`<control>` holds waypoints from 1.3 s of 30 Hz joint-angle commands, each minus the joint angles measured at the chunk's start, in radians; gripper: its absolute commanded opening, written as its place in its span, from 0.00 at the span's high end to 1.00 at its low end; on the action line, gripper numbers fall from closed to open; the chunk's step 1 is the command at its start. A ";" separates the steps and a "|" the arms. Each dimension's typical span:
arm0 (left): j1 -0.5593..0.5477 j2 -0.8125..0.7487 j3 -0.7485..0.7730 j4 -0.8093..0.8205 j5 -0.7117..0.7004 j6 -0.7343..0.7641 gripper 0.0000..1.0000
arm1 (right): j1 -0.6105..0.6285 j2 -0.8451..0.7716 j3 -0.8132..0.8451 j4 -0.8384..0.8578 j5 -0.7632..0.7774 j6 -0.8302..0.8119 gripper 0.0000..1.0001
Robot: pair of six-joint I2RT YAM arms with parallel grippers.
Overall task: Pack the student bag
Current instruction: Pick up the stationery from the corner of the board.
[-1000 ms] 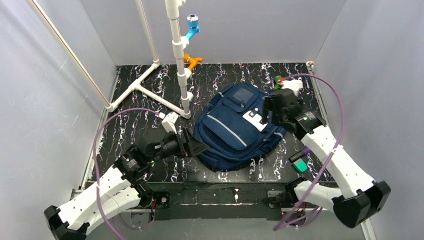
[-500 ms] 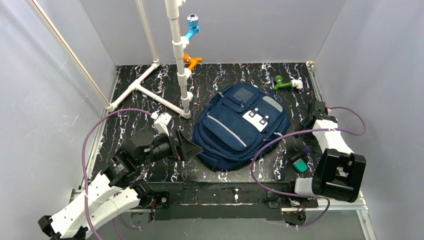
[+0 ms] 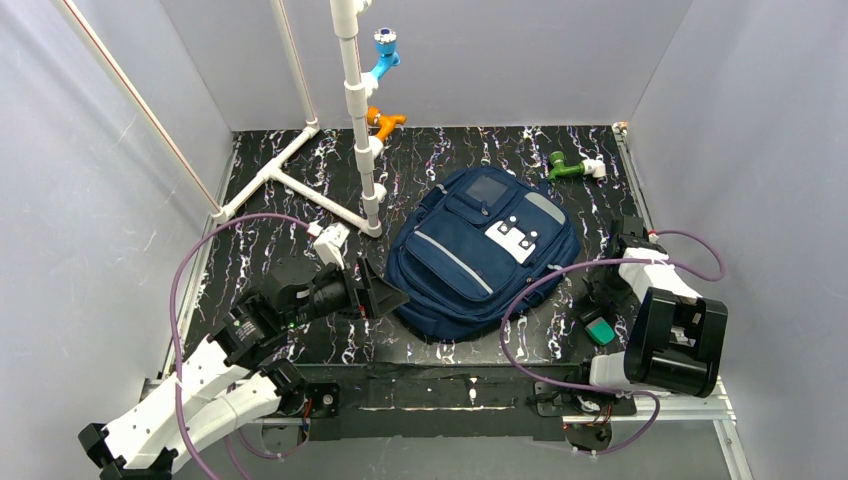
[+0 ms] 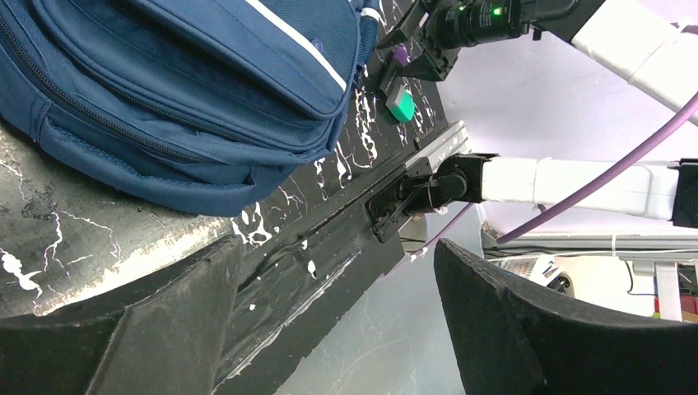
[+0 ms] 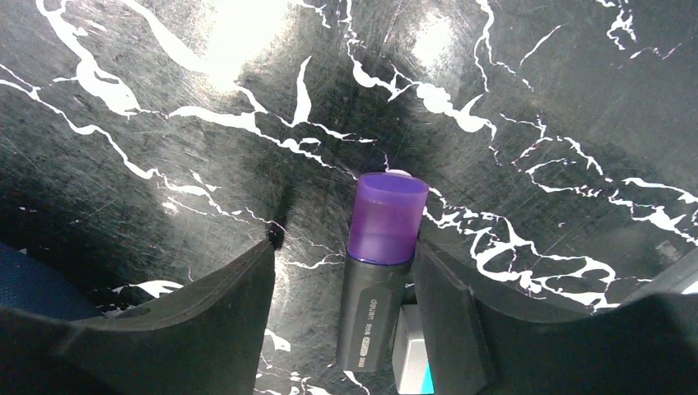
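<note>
The student bag (image 3: 480, 250), navy blue with a grey stripe and a white dotted patch, lies flat and zipped in the middle of the table; its lower pockets fill the upper left of the left wrist view (image 4: 165, 82). My left gripper (image 3: 383, 290) hovers open and empty (image 4: 337, 255) just off the bag's lower left edge. My right gripper (image 3: 602, 298) points down at the table right of the bag, open (image 5: 344, 251) and straddling a black marker with a purple cap (image 5: 383, 247). The right finger touches the marker. The left finger stands apart from it.
A green and white block (image 3: 600, 330) lies beside the marker, partly under my right finger (image 5: 409, 354). A white pipe stand (image 3: 350, 100) with blue and orange pegs rises at the back left. A green fitting (image 3: 570, 167) lies at the back right. Grey walls enclose the table.
My right arm swung off the bag's upper right corner and dropped over the marker, and its jaws narrowed. My left gripper drew back slightly, but stayed near the bag's edge.
</note>
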 commanded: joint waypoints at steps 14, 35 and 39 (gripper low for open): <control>0.005 -0.014 0.010 0.019 -0.028 -0.006 0.15 | -0.005 -0.077 0.044 0.061 -0.051 0.056 0.86; 0.006 0.223 -0.022 0.312 -0.104 -0.162 0.17 | 0.793 -0.157 0.409 0.327 -0.280 0.008 0.99; 0.008 0.330 0.032 0.313 -0.121 -0.110 0.22 | 0.910 -0.052 0.433 0.353 -0.399 0.062 0.99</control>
